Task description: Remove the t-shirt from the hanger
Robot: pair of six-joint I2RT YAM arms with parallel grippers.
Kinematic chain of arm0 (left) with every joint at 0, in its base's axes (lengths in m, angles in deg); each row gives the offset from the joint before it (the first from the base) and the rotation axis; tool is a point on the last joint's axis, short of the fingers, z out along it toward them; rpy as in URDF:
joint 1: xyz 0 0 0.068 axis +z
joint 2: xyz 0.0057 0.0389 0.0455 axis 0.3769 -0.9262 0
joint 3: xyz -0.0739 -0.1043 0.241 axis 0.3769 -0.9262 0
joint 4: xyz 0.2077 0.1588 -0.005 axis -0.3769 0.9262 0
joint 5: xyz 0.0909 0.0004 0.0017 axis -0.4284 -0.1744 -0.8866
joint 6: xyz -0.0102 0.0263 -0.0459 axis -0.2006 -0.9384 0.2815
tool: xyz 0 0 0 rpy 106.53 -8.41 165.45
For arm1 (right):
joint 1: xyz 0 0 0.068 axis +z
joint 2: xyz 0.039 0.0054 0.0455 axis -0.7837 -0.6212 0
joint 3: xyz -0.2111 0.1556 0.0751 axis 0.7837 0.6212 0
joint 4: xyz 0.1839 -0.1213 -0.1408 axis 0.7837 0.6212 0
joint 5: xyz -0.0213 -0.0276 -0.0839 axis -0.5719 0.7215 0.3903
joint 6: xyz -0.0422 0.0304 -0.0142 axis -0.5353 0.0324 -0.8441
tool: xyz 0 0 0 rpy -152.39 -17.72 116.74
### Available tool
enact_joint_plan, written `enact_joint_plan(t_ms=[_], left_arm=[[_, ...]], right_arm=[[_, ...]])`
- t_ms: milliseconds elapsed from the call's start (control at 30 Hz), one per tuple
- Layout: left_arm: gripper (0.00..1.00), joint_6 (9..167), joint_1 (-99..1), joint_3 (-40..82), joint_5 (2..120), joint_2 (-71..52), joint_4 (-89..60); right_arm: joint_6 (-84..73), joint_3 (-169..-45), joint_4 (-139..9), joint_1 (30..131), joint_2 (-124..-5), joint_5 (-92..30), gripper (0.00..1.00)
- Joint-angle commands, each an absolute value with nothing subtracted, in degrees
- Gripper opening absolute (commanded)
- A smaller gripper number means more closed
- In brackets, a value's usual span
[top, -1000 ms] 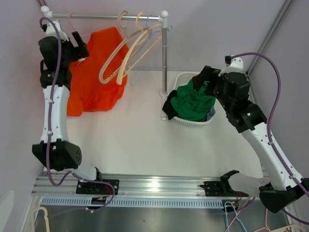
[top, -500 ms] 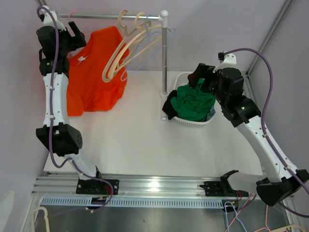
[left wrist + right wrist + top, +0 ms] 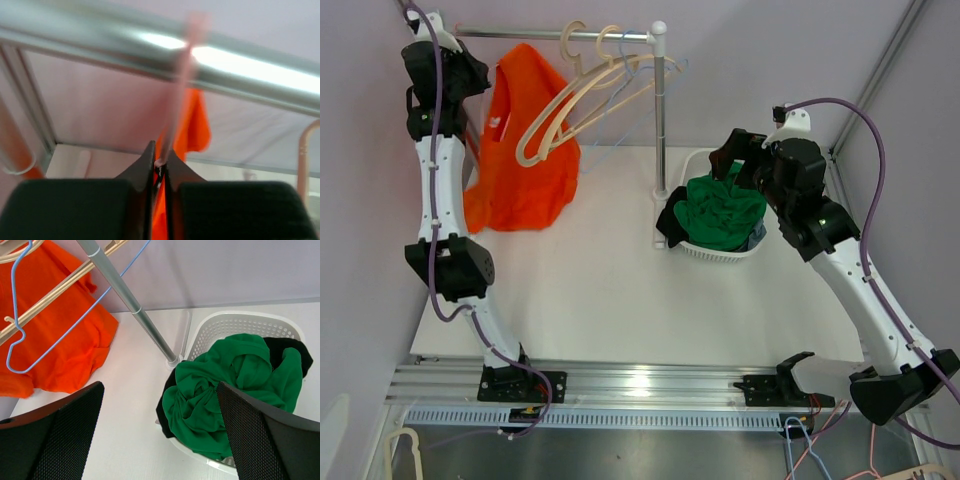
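The orange t-shirt [image 3: 525,150] hangs from the rail [image 3: 560,35] at the back left, its lower part bunched on the table. My left gripper [image 3: 477,72] is up at the rail beside the shirt's collar. In the left wrist view it [image 3: 160,167] is shut on the thin pink neck of the hanger [image 3: 182,85], with orange cloth [image 3: 192,125] just behind the jaws. My right gripper [image 3: 738,160] hovers open over the basket; in its wrist view [image 3: 160,435] nothing is between the fingers.
Cream hangers [image 3: 570,100] and a blue wire hanger [image 3: 20,340] hang tilted on the rail beside the shirt. The rail's upright pole [image 3: 661,110] stands mid-table. A white basket [image 3: 705,252] with a green garment [image 3: 225,390] and dark clothes sits right of the pole.
My left gripper moved to the rail and went from open to shut on the pink hanger's neck. The orange shirt swung and drew narrower. The right arm shifted slightly.
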State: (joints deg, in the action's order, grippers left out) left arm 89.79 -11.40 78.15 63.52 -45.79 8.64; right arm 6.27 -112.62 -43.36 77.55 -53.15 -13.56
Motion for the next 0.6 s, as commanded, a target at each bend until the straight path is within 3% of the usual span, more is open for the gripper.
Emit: enact_joint_plan(t_ms=[0,433,567], left_arm=[[0.01,91.48,-11.16,81.70,65.52,-46.15,11.33],[0.00,95.34,-15.20,87.68,66.14,-39.30,9.15],[0.01,94.21,-15.99,88.20,59.92,-36.05,11.66]], right_arm=[[6.33,-112.57,-45.67,77.26,-52.39,-14.22,0.99],[7.39,-111.17,-44.44,77.26,-49.40,-15.63,1.00],[7.30,-110.90,-43.04,77.35,-48.00,-15.36,1.00]])
